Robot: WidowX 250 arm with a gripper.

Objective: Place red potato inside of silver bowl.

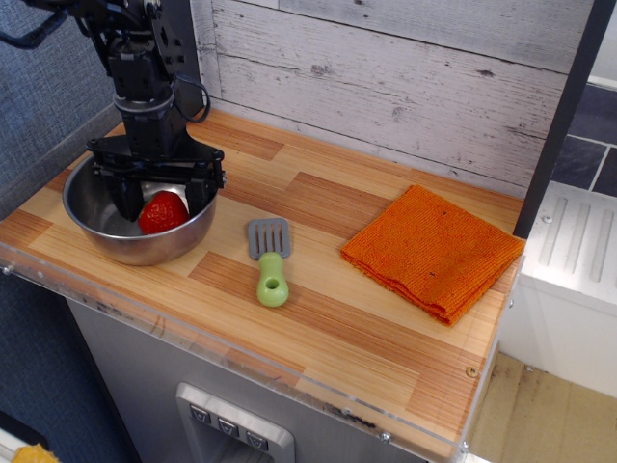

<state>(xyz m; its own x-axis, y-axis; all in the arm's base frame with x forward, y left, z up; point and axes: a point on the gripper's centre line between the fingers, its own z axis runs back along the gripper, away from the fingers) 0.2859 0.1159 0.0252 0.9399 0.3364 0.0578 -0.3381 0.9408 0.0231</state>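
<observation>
The red potato (163,213), a glossy red strawberry-shaped toy, lies inside the silver bowl (143,253) at the left end of the wooden counter. My gripper (164,203) hangs over the bowl with its black fingers (128,201) spread wide on either side of the toy. The fingers stand apart from the toy, so the gripper is open and holds nothing. The arm hides the back of the bowl.
A grey spatula with a green handle (271,262) lies just right of the bowl. A folded orange cloth (432,252) lies at the right. A white plank wall runs along the back, and the counter's front edge has a clear plastic lip (241,362).
</observation>
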